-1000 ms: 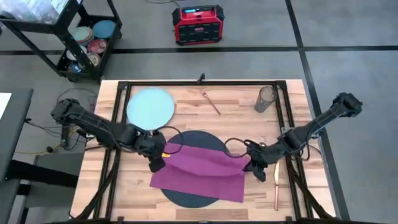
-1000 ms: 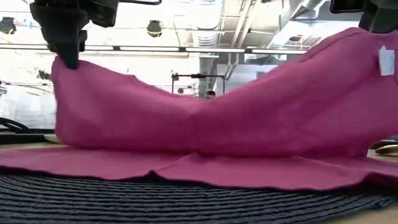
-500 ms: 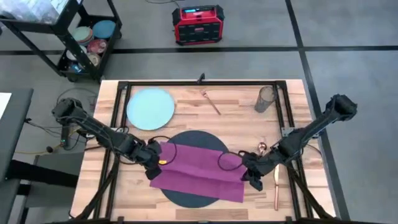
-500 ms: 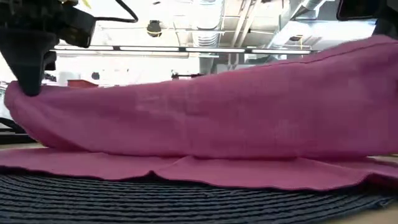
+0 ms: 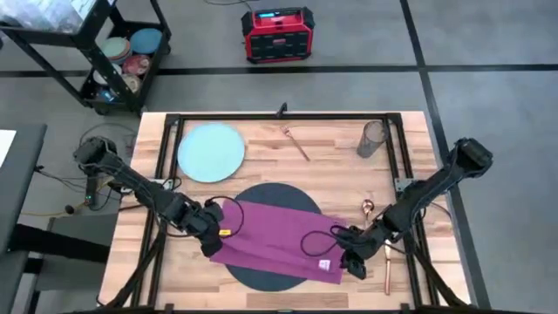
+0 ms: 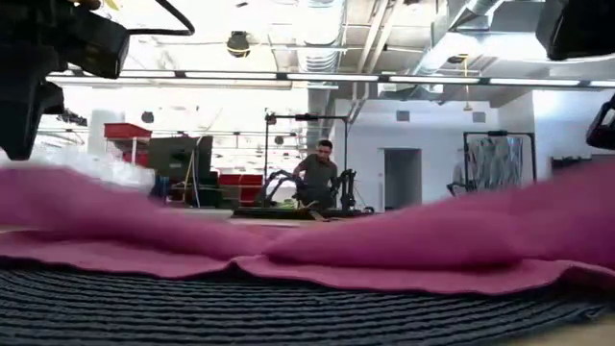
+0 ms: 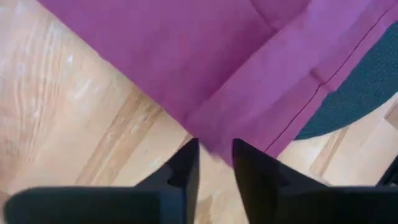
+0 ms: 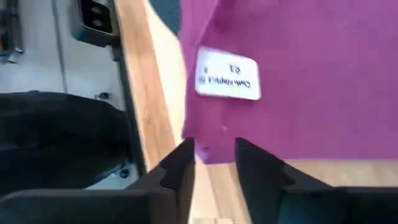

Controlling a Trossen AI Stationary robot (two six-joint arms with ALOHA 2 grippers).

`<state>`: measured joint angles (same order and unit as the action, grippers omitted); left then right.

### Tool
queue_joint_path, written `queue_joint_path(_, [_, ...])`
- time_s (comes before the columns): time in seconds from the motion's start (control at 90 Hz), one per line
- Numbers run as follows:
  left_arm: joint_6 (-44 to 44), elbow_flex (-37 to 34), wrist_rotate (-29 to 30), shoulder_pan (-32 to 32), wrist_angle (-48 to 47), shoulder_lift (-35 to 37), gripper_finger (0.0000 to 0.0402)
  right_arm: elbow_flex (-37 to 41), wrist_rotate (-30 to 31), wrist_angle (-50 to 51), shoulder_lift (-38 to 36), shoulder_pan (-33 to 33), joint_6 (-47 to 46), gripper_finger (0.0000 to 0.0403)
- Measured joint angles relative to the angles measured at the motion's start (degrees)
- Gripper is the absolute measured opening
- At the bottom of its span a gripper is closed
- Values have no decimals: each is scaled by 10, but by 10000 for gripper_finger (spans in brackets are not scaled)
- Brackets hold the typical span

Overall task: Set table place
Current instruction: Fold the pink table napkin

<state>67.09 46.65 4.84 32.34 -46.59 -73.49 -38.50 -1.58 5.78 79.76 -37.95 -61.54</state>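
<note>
While folded limp across the mat (image 5: 266, 272) near the tabletop's (image 5: 327, 166) front edge, soft napkin (image 5: 279, 241) pinched at opposite corners by left tool (image 5: 209, 249) and right tool (image 5: 353, 264), best gripped at hems.

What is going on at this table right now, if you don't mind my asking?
Both arms are folding the magenta napkin over the dark round mat. The left end effector pinches one corner and the right end effector the other, both low at the table. The blue plate, fork and tumbler wait at the far side.
</note>
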Motion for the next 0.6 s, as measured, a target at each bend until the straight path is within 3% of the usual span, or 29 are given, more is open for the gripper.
queue_joint_path(0.267, [28,0,1,27,0,0,184,0,1,-5,1,-1,-16,195])
queue_joint_path(0.6, [38,0,15,33,0,0,193,0,16,-5,2,-3,-21,182])
